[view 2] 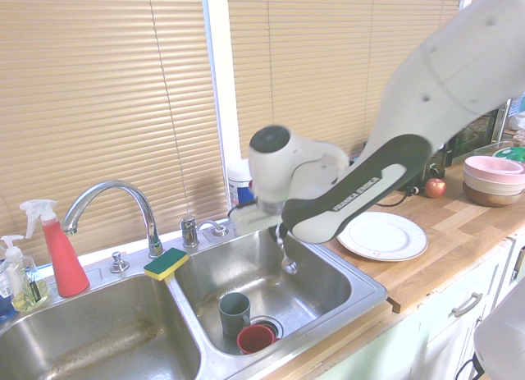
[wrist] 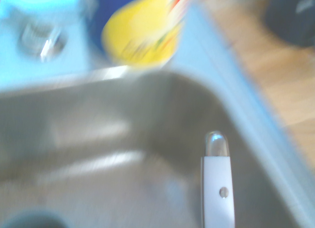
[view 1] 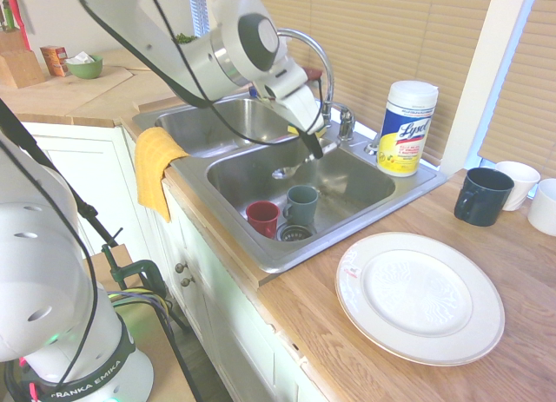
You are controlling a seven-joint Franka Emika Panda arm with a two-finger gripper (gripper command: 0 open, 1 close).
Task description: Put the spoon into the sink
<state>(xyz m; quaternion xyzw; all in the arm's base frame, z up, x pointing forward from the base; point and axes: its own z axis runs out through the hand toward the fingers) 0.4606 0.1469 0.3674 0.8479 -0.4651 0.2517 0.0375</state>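
Note:
My gripper (view 1: 314, 147) is shut on the white handle of the spoon (view 1: 297, 165) and holds it in the air above the sink's (view 1: 360, 231) near basin. The shiny bowl of the spoon points down and outward, clear of the basin floor. In the second exterior view the spoon (view 2: 287, 262) hangs below the gripper (view 2: 281, 234), over the right basin of the sink (view 2: 371, 295). Up close in the blurred wrist view, the spoon's handle (wrist: 218, 188) stands against the steel basin wall.
A red cup (view 1: 262, 218) and a grey-green cup (view 1: 301, 204) stand in the basin by the drain (view 1: 295, 233). The faucet (view 1: 318, 56) arches behind the gripper. Around the sink are a Lysol canister (view 1: 406, 127), white plate (view 1: 420, 296), dark mug (view 1: 482, 195), yellow cloth (view 1: 156, 164) and sponge (view 2: 166, 263).

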